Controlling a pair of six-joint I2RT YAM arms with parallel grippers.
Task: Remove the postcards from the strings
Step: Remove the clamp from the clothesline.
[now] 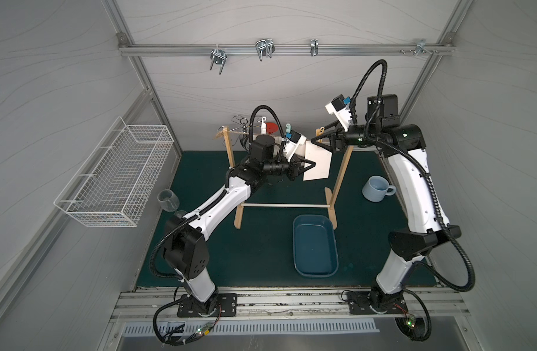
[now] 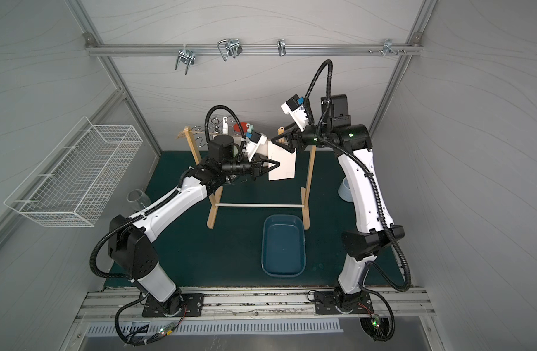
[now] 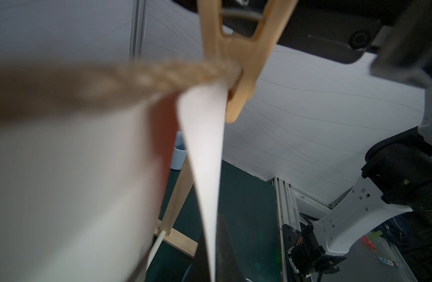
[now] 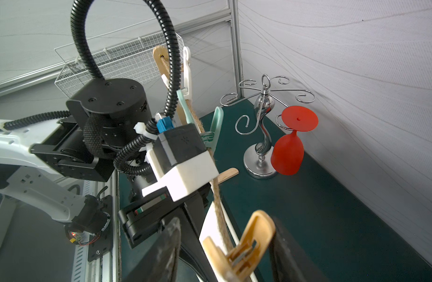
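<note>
A white postcard hangs from the tan jute string near the right wooden upright. A yellow-tan clothespeg pins its top edge to the string. My left gripper is shut on this postcard's lower side edge. My right gripper is open at string height, straddling the peg's handles; one finger touches a handle, the other stands apart. In the left wrist view a second, blurred postcard hangs closer in.
A teal peg and a white peg sit further along the string. A blue tray lies in front of the frame and a pale blue mug to its right. A chrome glass stand with a red glass stands behind. A wire basket hangs on the left wall.
</note>
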